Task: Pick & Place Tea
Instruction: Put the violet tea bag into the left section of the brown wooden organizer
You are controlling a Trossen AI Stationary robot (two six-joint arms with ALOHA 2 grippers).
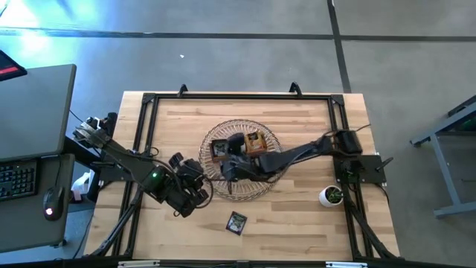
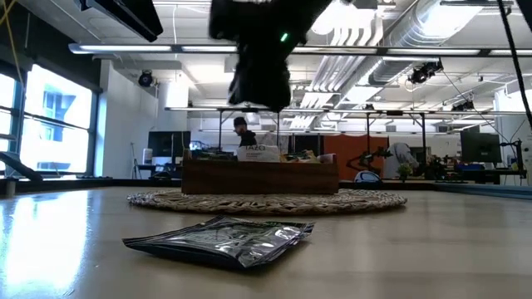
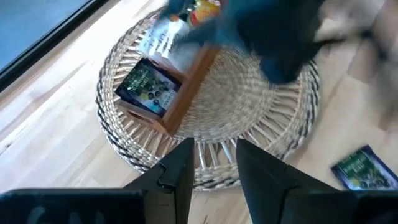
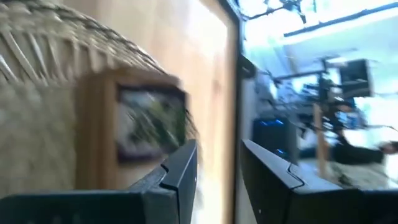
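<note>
A black tea sachet (image 1: 236, 222) lies flat on the bare wood near the table's near edge, also seen in the low view (image 2: 224, 241) and the left wrist view (image 3: 364, 168). The round wicker basket (image 1: 262, 182) sits mid-table and carries the brown wooden tray (image 1: 236, 144). One black sachet (image 3: 149, 87) and an orange one (image 1: 256, 141) lie in the tray. My left gripper (image 1: 195, 186) (image 3: 214, 149) hovers open by the basket's left near rim. My right gripper (image 1: 229, 170) (image 4: 217, 152) is open above the basket, close to the tray, facing a sachet (image 4: 149, 121) in it.
A small white pot with a plant (image 1: 331, 195) stands near the table's right edge beside the right arm's base. Black frame rails (image 1: 238, 97) run along the table's edges. Bare wood shows to the left and right of the loose sachet. A desk with a keyboard (image 1: 18, 179) stands left of the table.
</note>
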